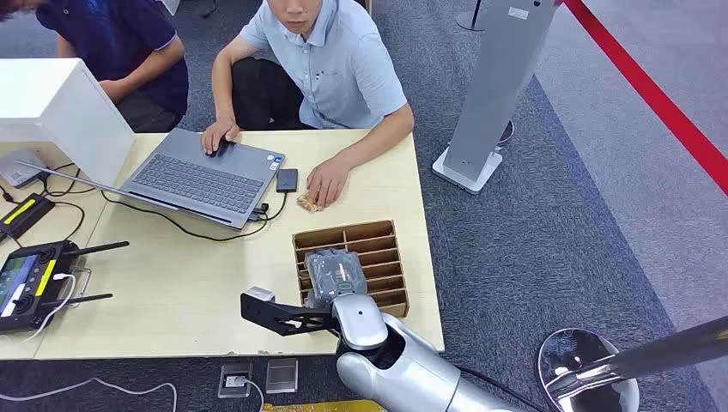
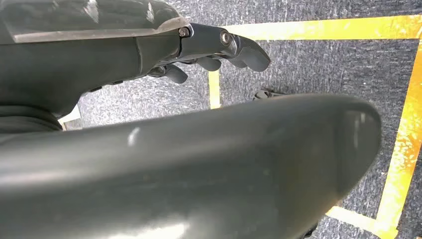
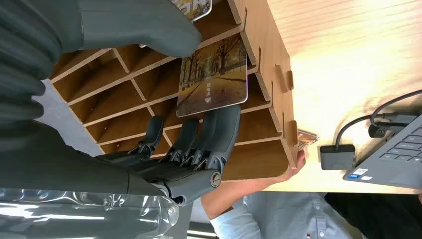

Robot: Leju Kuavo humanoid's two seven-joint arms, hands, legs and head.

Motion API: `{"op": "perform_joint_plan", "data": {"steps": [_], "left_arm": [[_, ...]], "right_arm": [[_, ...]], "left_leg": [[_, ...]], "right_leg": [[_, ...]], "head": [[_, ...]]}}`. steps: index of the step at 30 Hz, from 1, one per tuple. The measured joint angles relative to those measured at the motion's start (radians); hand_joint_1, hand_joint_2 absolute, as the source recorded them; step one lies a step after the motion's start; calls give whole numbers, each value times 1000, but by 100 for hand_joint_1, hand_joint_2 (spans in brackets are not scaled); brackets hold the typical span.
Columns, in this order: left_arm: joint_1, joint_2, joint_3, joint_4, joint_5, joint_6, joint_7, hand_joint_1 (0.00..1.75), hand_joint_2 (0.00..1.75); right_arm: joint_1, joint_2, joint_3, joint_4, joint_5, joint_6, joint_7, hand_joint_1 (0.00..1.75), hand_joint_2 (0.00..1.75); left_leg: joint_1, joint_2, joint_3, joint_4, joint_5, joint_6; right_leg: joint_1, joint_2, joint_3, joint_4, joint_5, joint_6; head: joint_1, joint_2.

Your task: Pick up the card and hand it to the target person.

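Card (image 3: 212,79), glossy rectangle, pinched by right hand (image 3: 164,94) over slotted wooden rack (image 3: 268,59); left hand (image 2: 209,50) curled, empty.

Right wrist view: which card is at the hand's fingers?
The tree-lined path card, resting against the right hand's fingertips; the other card sits beyond the thumb.

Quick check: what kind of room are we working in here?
Likely an office or demo hall: a wooden desk with a laptop, grey carpet with yellow floor tape, and a slotted card rack.

Office or lab test area. Wooden desk (image 1: 197,283) carries open laptop (image 1: 202,176), cables, handheld controller (image 1: 30,283). Grey carpet (image 1: 532,249) with yellow floor tape (image 1: 657,99); two people seated behind.
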Motion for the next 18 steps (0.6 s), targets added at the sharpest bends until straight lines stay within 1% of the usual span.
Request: {"op": "perform_joint_plan", "data": {"steps": [2, 4, 6, 14, 18], "left_arm": [[0, 0, 0, 0, 0, 0, 0, 0, 0], [0, 0, 0, 0, 1, 0, -1, 0, 0], [0, 0, 0, 0, 1, -1, -2, 0, 0], [0, 0, 0, 0, -1, -2, -4, 0, 0], [0, 0, 0, 0, -2, -2, -5, 0, 0]], "right_arm": [[-1, 0, 1, 2, -2, 0, 0, 91, 175], [-3, 0, 3, 6, -10, -3, 0, 108, 175], [-5, 0, 5, 10, -18, -7, 0, 121, 175], [-12, 0, 9, 25, -30, -17, 0, 127, 175], [-14, 0, 9, 28, -30, -17, 0, 151, 175]], "left_leg": [[0, 0, 0, 0, 0, 0], [0, 0, 0, 0, 0, 0], [0, 0, 0, 0, 0, 0], [0, 0, 0, 0, 0, 0], [0, 0, 0, 0, 0, 0]], "right_leg": [[0, 0, 0, 0, 0, 0], [0, 0, 0, 0, 0, 0], [0, 0, 0, 0, 0, 0], [0, 0, 0, 0, 0, 0], [0, 0, 0, 0, 0, 0]], "head": [[0, 0], [0, 0], [0, 0], [0, 0], [0, 0]]}}
